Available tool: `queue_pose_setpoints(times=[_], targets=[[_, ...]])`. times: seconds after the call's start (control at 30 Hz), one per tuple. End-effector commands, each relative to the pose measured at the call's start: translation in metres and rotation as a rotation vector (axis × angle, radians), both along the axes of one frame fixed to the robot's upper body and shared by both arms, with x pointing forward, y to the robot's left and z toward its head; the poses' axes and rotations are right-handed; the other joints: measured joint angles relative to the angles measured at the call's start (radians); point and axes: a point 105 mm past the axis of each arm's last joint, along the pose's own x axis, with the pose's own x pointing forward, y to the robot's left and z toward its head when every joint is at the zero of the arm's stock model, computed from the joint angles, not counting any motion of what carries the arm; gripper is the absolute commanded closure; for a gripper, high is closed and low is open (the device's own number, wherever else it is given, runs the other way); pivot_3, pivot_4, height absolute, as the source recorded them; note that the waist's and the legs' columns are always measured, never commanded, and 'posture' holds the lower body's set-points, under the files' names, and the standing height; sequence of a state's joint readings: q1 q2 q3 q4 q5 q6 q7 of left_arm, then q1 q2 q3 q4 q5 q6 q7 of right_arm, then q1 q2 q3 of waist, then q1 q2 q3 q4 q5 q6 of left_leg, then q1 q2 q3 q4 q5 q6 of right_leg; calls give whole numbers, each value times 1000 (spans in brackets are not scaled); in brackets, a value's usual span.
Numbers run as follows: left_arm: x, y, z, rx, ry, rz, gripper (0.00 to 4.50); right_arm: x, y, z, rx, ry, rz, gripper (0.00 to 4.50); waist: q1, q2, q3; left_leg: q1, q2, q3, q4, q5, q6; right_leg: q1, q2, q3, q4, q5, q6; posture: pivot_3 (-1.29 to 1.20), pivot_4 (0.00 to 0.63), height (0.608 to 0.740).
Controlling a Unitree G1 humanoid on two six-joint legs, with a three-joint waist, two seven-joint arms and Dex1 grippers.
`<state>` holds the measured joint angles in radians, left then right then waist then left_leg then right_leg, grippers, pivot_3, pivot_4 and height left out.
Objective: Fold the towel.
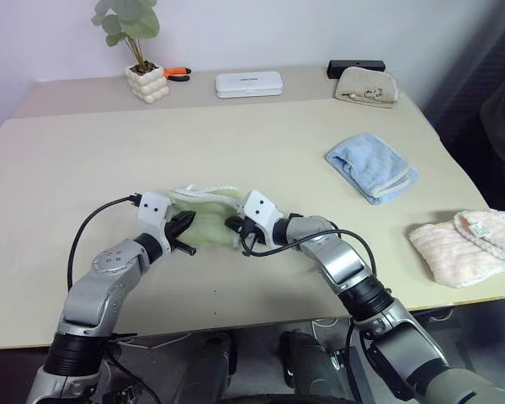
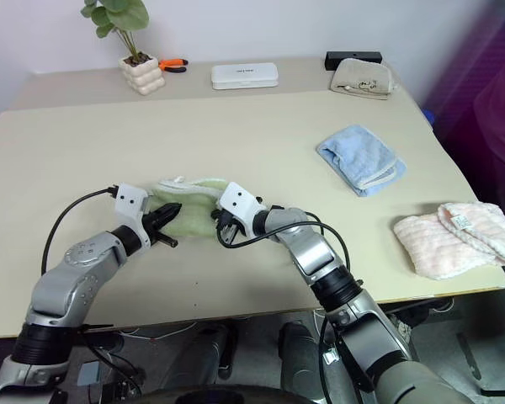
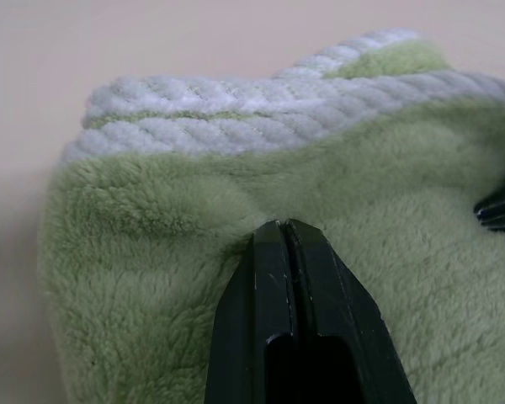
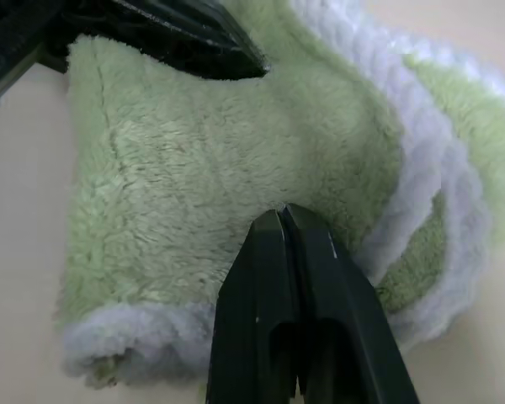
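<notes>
From the left eye view we see the towel (image 1: 209, 220) bunched near the front of the table (image 1: 261, 160), with our left gripper (image 1: 183, 235) at its nine o'clock edge and our right gripper (image 1: 236, 227) at its three o'clock edge, apparently so both ends can be smoothed and straightened. The right eye view shows the same pairing, each arm reaching inward to the cloth. In the left wrist view our fingers (image 3: 273, 286) are pressed together, tips dug into green pile below the white edging; whether cloth is caught we cannot tell. In the right wrist view the fingers (image 4: 273, 269) are likewise closed, tips touching the pile beside the layered white border.
</notes>
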<state>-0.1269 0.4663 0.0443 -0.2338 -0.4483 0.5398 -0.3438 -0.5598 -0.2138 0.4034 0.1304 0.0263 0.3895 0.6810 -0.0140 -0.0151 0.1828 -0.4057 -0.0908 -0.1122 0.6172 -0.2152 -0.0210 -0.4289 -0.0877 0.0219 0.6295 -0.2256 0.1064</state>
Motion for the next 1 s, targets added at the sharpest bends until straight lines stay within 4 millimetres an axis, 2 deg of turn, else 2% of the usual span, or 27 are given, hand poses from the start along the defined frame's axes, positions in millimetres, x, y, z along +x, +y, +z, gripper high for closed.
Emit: queue_pose_setpoints(times=[0.03,0.07,0.17,0.2,0.3,0.33,0.4,0.7,0.73,0.77,0.87,1.0], targets=[[0,36,49,-210,-165,157,4500,7,-17,45,128,-80,-36,3983,0,-1,1,0,0,0,0,0,0,0,0,0,0,0,0,0,150,733],[-2,49,55,-241,-184,207,4500,7,-20,54,144,-101,-28,3756,1,-1,1,-1,0,-1,0,0,0,-1,0,0,0,0,0,0,150,733],[-11,73,55,-189,-153,286,3591,3,-30,72,148,-160,-2,2259,-2,-1,1,-1,0,-1,0,0,0,-1,0,-1,0,0,0,0,150,733],[-13,77,53,-179,-135,298,3177,1,-32,76,144,-171,9,1825,-2,-1,1,-1,0,-1,0,0,0,-1,0,-1,0,0,0,0,150,733],[-19,85,35,-254,-7,332,1557,-14,-34,83,99,-221,119,204,-1,-1,1,-1,0,-1,0,0,0,0,0,-1,0,0,0,0,150,733],[-21,83,26,-308,58,328,1033,-19,-34,84,86,-232,157,0,0,-1,1,-1,0,-1,0,0,0,0,0,-1,0,0,0,0,150,733],[-22,69,15,-380,150,280,57,-27,-32,83,66,-242,214,0,1,-1,1,-1,0,-1,1,0,0,0,0,-2,0,0,0,0,150,733],[-12,20,3,-595,313,108,57,-49,-22,73,52,-225,313,0,4,-1,1,-1,0,-2,2,0,0,1,0,-2,0,0,0,0,150,733],[-11,13,3,-605,322,84,583,-49,-21,72,48,-227,313,0,4,-1,1,-1,0,-2,2,0,0,1,0,-2,0,0,0,0,150,733],[-11,7,2,-603,330,57,890,-49,-20,71,45,-230,313,0,4,-2,0,-1,0,-2,2,0,0,1,0,-2,0,0,0,0,150,733],[-13,-7,3,-598,340,0,2453,-50,-20,70,40,-231,311,0,3,-2,0,-1,0,-2,2,0,0,1,0,-2,0,0,0,0,150,733],[-10,-8,6,-618,321,8,4479,-49,-21,69,36,-236,299,0,3,-2,0,-1,0,-2,2,0,0,1,0,-2,0,0,0,0,150,733]])
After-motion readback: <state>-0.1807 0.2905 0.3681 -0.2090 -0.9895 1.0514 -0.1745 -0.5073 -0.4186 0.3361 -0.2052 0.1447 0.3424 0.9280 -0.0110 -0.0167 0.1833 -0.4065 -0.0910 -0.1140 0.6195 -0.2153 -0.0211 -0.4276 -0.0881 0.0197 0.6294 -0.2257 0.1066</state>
